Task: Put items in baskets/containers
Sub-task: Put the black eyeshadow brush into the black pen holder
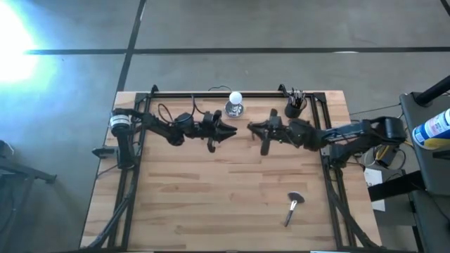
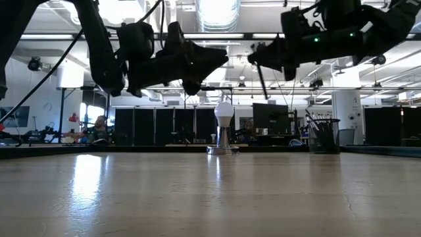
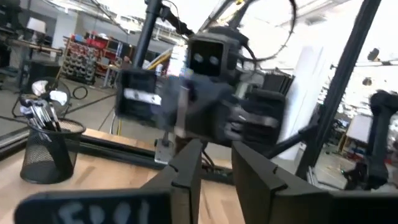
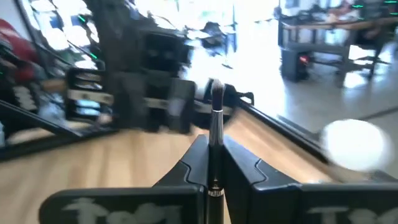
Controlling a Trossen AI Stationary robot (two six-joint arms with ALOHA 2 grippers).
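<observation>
Both grippers hang high over the far middle of the table, tips facing each other. My right gripper (image 1: 251, 128) (image 4: 214, 146) is shut on a slim makeup brush (image 4: 216, 112). My left gripper (image 1: 233, 128) (image 3: 217, 165) is open with nothing between its fingers, a short way from the right one. The black cylindrical cup (image 1: 294, 107) (image 2: 323, 135) (image 3: 46, 152) stands on the table near the far right corner, with several brushes upright in it. A fan-headed brush (image 1: 294, 205) lies flat on the near right of the table. My right gripper pinches the makeup brush between its two fingers just below the metal ferrule (image 4: 216, 127). The fingers come level from the table's right and lie across the brush. It is lifted clear and stands roughly upright, its dark handle (image 2: 263, 82) hanging below the fingers.
A shiny silver object topped with a white ball (image 1: 235, 105) (image 2: 224, 128) stands at the far middle, just beyond the two grippers. A dark frame rail (image 1: 211, 94) runs along the far edge. Bare wood (image 1: 211, 197) covers the middle and near left.
</observation>
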